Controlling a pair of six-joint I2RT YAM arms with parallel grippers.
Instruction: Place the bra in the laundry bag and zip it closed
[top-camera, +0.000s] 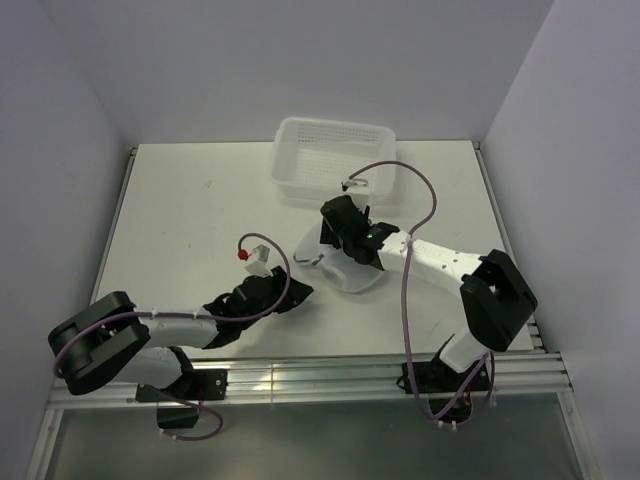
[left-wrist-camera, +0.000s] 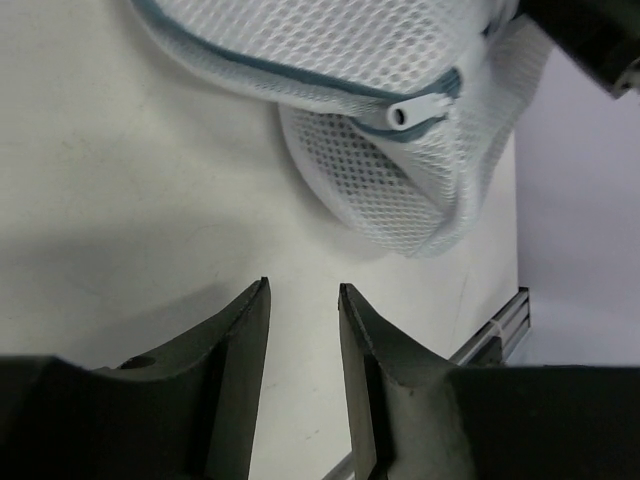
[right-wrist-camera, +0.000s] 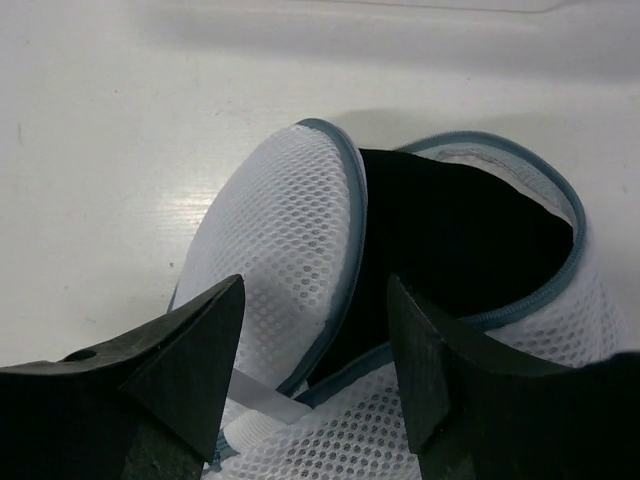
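The laundry bag (top-camera: 345, 272), a white mesh pod with a grey-blue zipper rim, lies on the table mid-right. In the right wrist view its two halves (right-wrist-camera: 280, 230) gape apart, and the black bra (right-wrist-camera: 450, 230) lies inside the opening. My right gripper (right-wrist-camera: 315, 285) (top-camera: 338, 240) hovers just over the bag, open, its fingers on either side of the zipper rim without clamping it. My left gripper (left-wrist-camera: 303, 285) (top-camera: 296, 292) is open a short way left of the bag, with only bare table between its fingers. The white zipper pull (left-wrist-camera: 410, 112) sits on the bag's rim (left-wrist-camera: 300, 95) ahead of it.
A white perforated plastic basket (top-camera: 335, 160) stands at the back of the table, just beyond the right gripper. The aluminium rail (left-wrist-camera: 495, 335) of the table's near edge runs close to the right of the left gripper.
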